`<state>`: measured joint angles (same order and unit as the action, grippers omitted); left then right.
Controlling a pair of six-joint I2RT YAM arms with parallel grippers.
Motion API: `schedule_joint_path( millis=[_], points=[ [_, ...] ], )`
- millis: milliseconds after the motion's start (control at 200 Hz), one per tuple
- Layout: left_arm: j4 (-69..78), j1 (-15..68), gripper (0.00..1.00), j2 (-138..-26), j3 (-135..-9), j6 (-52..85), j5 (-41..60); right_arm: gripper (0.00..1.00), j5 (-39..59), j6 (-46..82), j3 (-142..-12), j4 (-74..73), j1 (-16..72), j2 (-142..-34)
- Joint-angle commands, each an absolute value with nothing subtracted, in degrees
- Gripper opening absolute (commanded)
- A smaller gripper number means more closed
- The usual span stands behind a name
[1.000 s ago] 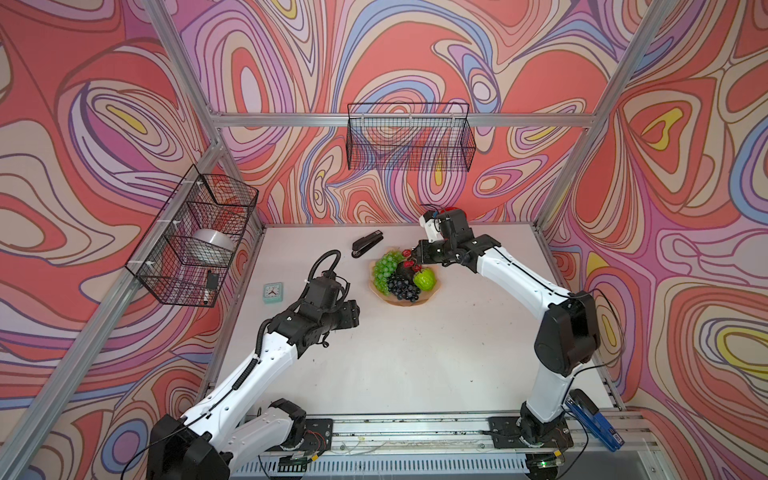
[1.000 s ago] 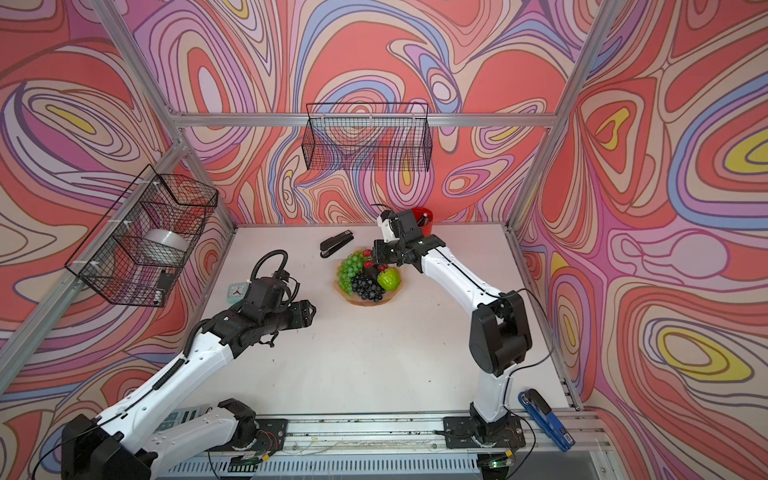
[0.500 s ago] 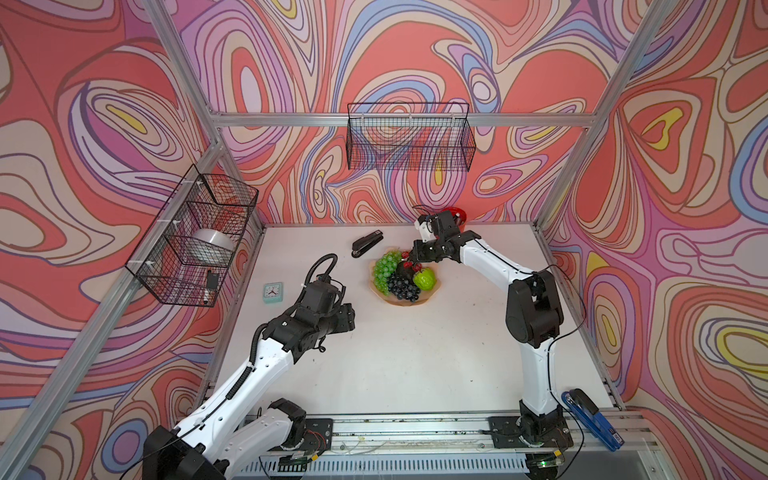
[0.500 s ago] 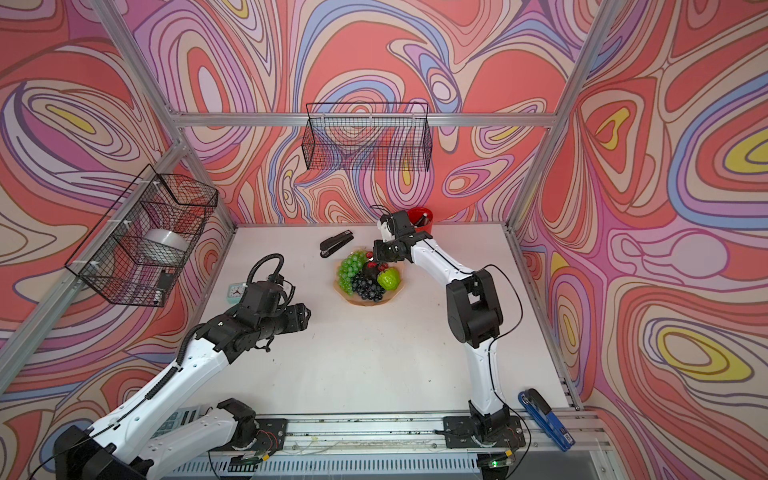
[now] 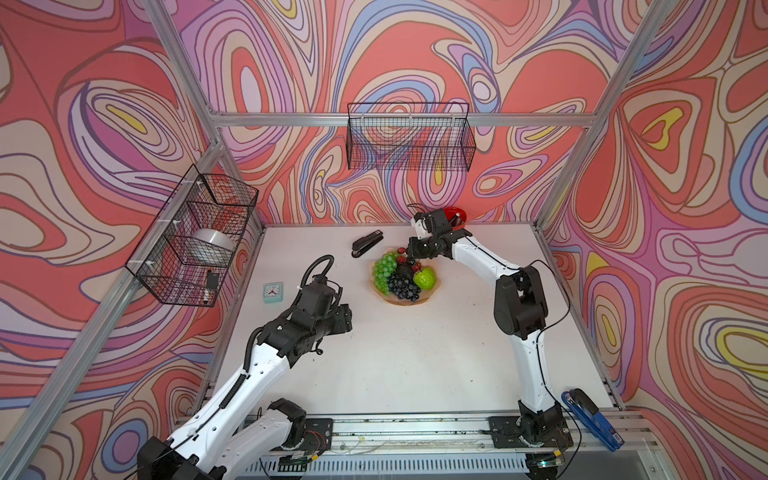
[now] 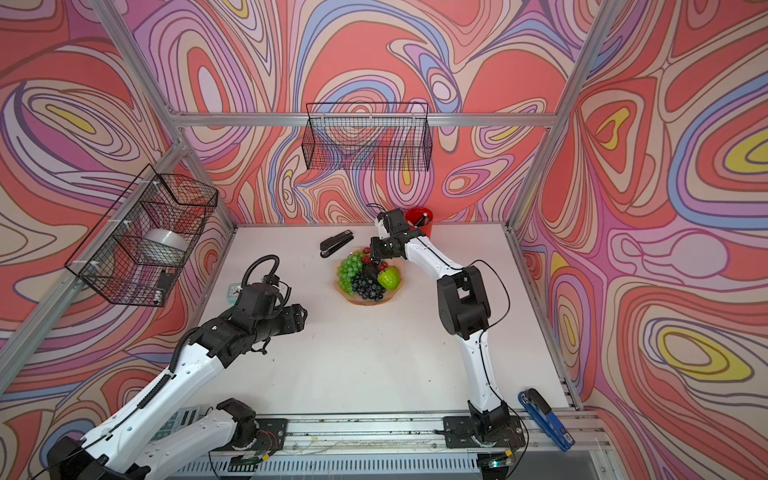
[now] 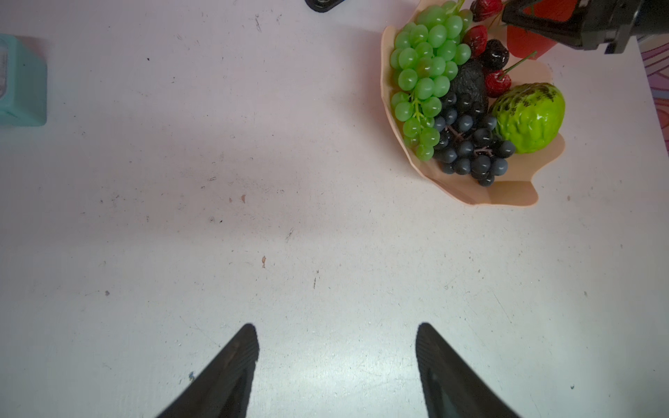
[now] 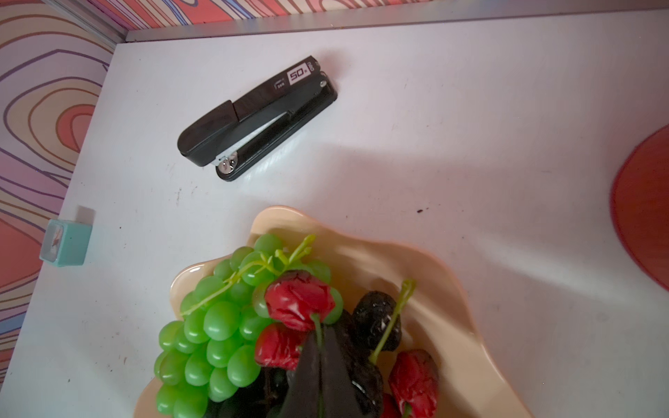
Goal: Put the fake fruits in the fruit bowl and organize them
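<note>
My right pincer (image 8: 320, 334) is pressed fully together. A thin green stem from the red cherries (image 8: 298, 298) runs into the seam between its fingers, so I have that stem nipped. The pincer hangs low over the far side of the fruit bowl (image 8: 362, 249). I cannot tell whether the cherry on that stem is lifted clear of its neighbours.

Just beside my fingertips, inside the bowl, a small blackberry (image 8: 376, 320) lies among the cherries. The green grape bunch (image 8: 217, 325) fills the bowl's left part. The dark avocado (image 7: 468, 85) sits in the middle, and the dark purple grape bunch (image 7: 470, 152) lies on the bowl's near side. The lime-green round fruit (image 7: 528, 117) rests against the right rim, touching the purple grapes.

My left pincer (image 7: 336, 327) is spread wide and holds nothing. It hovers over bare table (image 7: 253, 181), well apart from the bowl on its near-left side.

Beyond the bowl's far-left rim lies a black stapler (image 8: 257, 119), close to the bowl but not touching it. A red cup (image 6: 419, 218) stands behind the bowl to its right, against the back wall. A small teal clock (image 8: 67, 242) stands well off to the bowl's left.
</note>
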<state>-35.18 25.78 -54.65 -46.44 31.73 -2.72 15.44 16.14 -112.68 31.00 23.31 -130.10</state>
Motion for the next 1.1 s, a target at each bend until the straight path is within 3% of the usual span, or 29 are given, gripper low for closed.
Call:
schedule_joint_path(
  millis=[0,120,280,506,586,646,771,831,916,1092],
  points=[
    [-37.45,25.6,0.72,-54.27,-46.49,32.23,-3.7,0.0,12.19,16.0,-113.79,33.0,23.24,-130.7],
    [-36.76,25.58,0.72,-54.96,-46.47,32.31,-3.36,0.0,11.95,16.26,-112.3,32.22,23.25,-129.64],
    [-36.58,25.58,0.72,-55.72,-47.02,32.37,-2.9,0.23,13.58,16.27,-112.93,31.89,23.3,-128.57],
    [-37.19,25.62,0.75,-54.93,-47.78,32.13,-3.28,0.37,12.57,14.96,-113.02,32.41,23.29,-123.89],
    [-37.68,25.59,0.83,-55.24,-48.72,32.43,-3.7,0.45,12.65,14.79,-112.1,32.63,23.29,-121.49],
    [-38.29,25.6,0.99,-55.75,-49.67,32.82,-3.94,0.51,12.4,14.6,-110.58,32.27,23.37,-119.07],
    [-40.17,25.62,1.0,-57.06,-51.61,33.3,-5.01,0.59,10.76,14.04,-106.61,31.99,23.45,-113.4],
    [-40.18,25.64,1.0,-57.59,-52.02,32.79,-6.08,0.71,9.61,13.18,-104.27,31.91,23.43,-110.01],
    [-39.64,25.49,1.0,-59.05,-53.09,30.78,-8.9,0.98,7.53,11.71,-99.82,31.47,23.44,-104.63],
    [-34.95,23.21,1.0,-62.39,-55.26,23.1,-14.98,0.98,-3.71,7.31,-85.71,26.51,23.38,-91.64]
  ],
)
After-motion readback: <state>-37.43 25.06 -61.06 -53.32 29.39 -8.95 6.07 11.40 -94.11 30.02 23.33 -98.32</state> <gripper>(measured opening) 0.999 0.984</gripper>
